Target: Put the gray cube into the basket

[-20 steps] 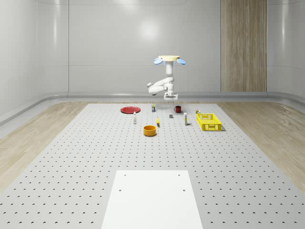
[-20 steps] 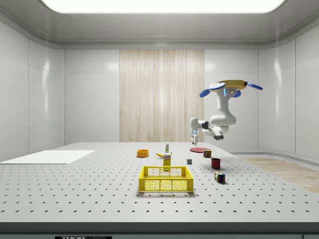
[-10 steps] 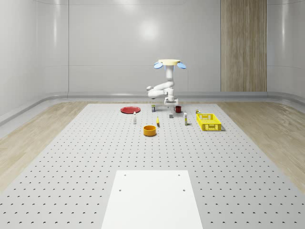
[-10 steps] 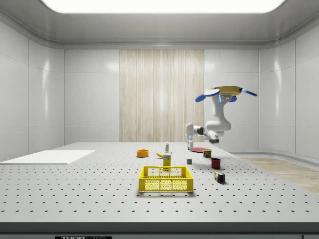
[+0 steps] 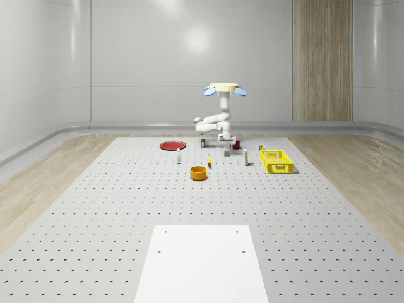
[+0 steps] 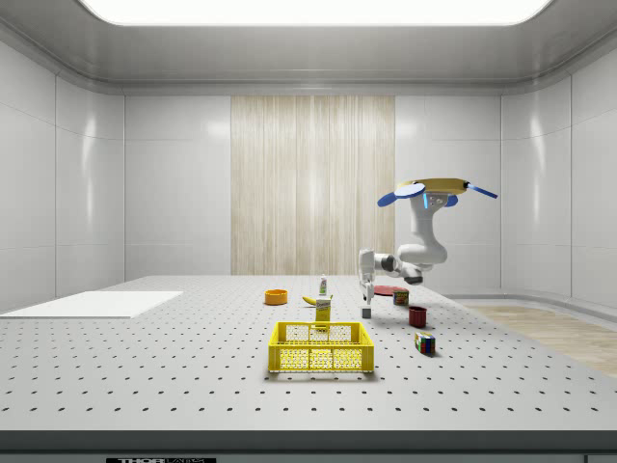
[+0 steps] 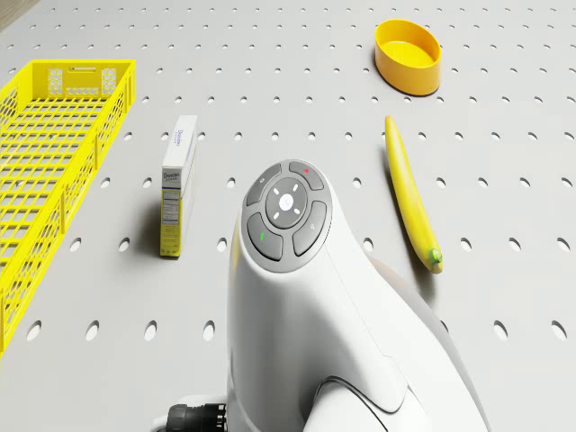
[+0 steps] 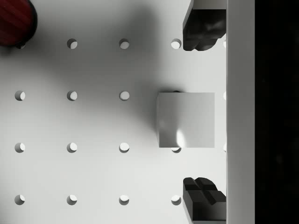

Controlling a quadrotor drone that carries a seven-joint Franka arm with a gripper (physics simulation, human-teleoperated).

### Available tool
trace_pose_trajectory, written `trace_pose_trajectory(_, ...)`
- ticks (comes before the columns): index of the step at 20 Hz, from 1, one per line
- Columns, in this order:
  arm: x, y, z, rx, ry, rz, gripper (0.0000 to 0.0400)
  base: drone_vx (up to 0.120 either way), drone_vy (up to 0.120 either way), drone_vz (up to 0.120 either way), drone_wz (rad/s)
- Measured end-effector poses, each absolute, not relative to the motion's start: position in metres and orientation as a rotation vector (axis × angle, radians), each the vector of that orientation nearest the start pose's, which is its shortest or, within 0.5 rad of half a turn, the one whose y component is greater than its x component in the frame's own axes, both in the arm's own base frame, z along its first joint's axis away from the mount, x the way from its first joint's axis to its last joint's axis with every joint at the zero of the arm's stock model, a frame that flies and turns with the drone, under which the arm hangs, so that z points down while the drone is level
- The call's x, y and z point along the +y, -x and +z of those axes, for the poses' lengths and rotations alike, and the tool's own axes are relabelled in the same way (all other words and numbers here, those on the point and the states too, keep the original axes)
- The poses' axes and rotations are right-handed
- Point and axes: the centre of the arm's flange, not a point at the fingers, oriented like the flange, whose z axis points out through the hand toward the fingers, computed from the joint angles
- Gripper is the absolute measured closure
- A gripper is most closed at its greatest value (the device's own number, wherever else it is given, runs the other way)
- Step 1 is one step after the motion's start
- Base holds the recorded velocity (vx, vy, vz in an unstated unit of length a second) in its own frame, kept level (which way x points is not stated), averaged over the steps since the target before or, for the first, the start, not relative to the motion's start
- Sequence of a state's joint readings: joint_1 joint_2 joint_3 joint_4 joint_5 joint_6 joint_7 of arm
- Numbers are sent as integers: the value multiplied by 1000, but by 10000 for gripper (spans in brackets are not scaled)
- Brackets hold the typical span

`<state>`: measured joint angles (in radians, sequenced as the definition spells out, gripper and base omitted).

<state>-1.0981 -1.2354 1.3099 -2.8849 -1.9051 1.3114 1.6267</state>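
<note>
I see the gray cube (image 8: 186, 119) flat on the perforated surface (image 8: 93, 121); the empty yellow basket (image 5: 276, 161) sits well apart.

Sim lab room, perforated optical-bench floor (image 5: 95, 208), glossy white wall panels (image 5: 151, 57), ceiling light panel (image 6: 308, 10).

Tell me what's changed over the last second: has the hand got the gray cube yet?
Not yet. The drone has sunk lower while hovering, and the arm has brought the hand down to just above the gray cube. The open fingers straddle the cube without touching it. The cube, basket, banana and orange bowl have not moved.
</note>
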Motion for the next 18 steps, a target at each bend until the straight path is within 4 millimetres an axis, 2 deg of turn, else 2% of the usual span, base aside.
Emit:
trace_pose_trajectory(9, 0, -307, 516, -2, -1, 785, 0, 0, 0, 0, 0)
trace_pose_trajectory(18, 4, -307, 524, -2, -1, 785, 0, 0, 0, 0, 0)
